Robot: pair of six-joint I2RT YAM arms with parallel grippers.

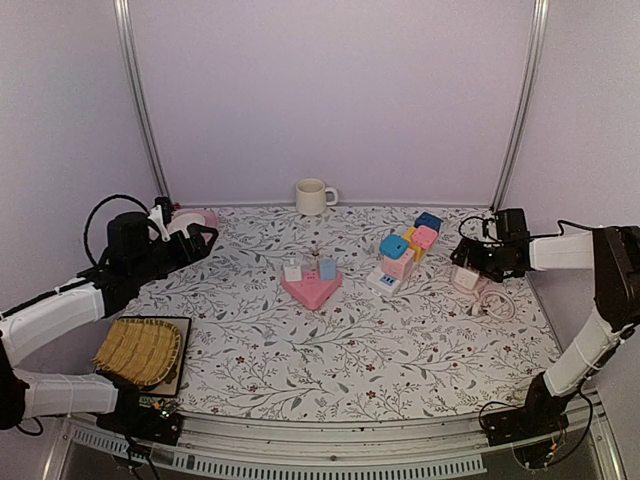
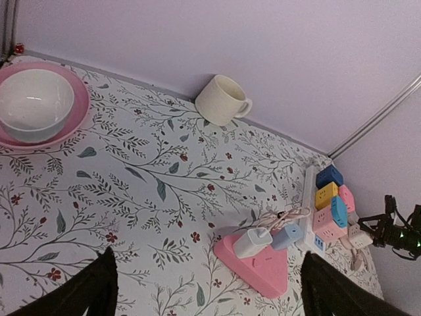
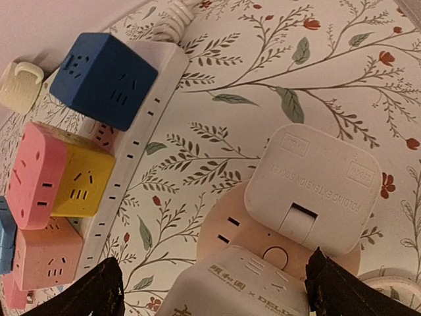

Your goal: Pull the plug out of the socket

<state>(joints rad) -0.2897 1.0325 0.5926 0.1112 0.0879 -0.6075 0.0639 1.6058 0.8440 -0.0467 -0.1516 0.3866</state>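
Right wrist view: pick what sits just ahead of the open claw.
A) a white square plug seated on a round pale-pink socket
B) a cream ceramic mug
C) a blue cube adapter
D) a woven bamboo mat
A: the white square plug sits on the round pale-pink socket, just ahead of the right claw, whose jaws are spread wide.

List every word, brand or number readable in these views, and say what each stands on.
"DELIX": on the white rectangular adapter at the bottom of the right wrist view, after Chinese characters too blurred to read; the word may run on out of sight.
"FOLDING EXTENSION SOCKET": embossed upside down on the white square plug; its two corner labels are too faint to read.
Top and left wrist views: nothing legible.
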